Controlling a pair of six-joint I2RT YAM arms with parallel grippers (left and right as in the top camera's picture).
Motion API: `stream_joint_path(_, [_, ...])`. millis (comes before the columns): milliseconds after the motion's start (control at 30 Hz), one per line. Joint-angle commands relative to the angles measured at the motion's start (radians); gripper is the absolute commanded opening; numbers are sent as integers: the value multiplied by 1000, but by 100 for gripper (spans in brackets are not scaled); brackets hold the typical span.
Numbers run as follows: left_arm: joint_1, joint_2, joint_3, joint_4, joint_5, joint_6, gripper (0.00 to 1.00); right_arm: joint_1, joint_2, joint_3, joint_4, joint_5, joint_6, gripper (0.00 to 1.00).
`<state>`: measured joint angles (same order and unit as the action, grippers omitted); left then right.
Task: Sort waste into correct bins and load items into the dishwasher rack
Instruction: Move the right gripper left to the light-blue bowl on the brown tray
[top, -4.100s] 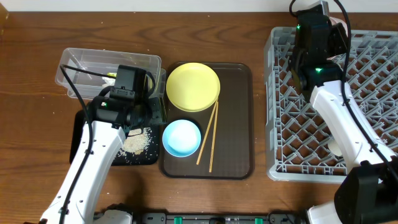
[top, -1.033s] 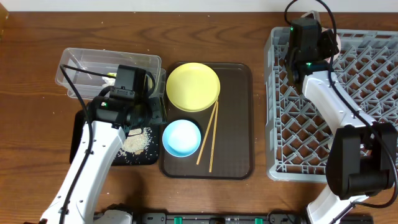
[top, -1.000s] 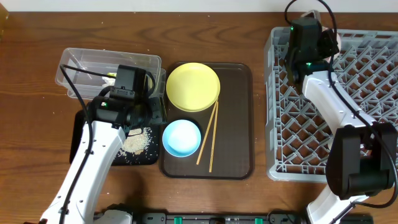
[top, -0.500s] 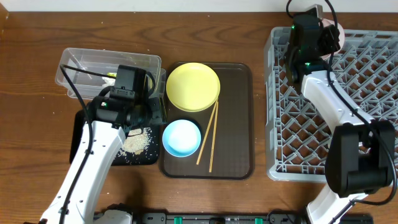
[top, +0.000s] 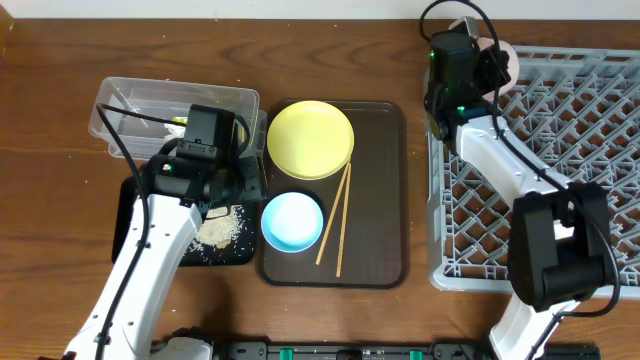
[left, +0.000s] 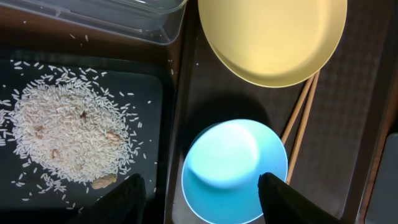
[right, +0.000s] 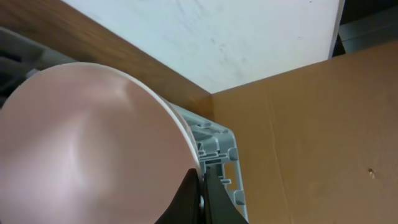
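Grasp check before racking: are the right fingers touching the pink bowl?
Touching. Right wrist view: the right gripper has its fingers pinched shut on the rim of the pink bowl, with no gap visible.

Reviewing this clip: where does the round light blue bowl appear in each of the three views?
Overhead: light blue bowl lower centre, in the dark brown tray, at its lower-left corner.
Left wrist: bottom centre.
Right wrist: not in it; a pale pinkish bowl fills that view.
Shared landmark: the round yellow plate, just above the blue bowl in both.
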<state>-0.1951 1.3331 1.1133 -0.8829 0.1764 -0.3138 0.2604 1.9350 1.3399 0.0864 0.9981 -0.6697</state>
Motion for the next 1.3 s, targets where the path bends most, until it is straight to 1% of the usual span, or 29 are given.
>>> stream_joint_path(0, [2,-5,3,-3,-9,3,61,24,40,6,-6,50,-8,1])
stream_joint_path(233, [2,-5,3,-2,-9,3,61,47,47,6,-23,129,24,1])
stream_joint_path(333, [2,-5,3,-2,-9,3,61,60,45,6,-52,187,126,1])
stream_joint_path(433, [2,-5,3,-2,-9,3,61,84,45,6,-167,183,258,1])
stream_joint_path(633, [2,-5,3,-2,-9,3,61,113,39,6,-437,80,543,1])
stream_joint_path(733, [2,-5,3,-2,-9,3,61,114,8,6,-522,31,626,1])
stream_joint_path(767, [2,-5,3,-2,-9,3,61,113,-13,6,-546,0,645,3])
stream_joint_path(867, [2,-5,3,1,-9,3,61,109,-87,6,-588,-116,669,21])
stream_joint_path(933, [2,-5,3,2,-9,3,61,105,-144,6,-607,-206,669,29])
stream_joint_path(1000, [2,-5,3,1,-9,3,61,103,-200,6,-619,-270,669,31])
stream_joint_path(1100, [2,-5,3,-3,-9,3,62,103,-270,6,-623,-340,669,39])
stream_joint_path(1200, [2,-5,3,-15,-13,5,63,105,-328,6,-626,-471,669,41])
stream_joint_path(1233, [2,-5,3,-18,-13,6,66,106,-341,6,-632,-510,669,41])
stream_joint_path(1267, [2,-5,3,-18,-13,6,67,108,-352,6,-644,-553,673,41])
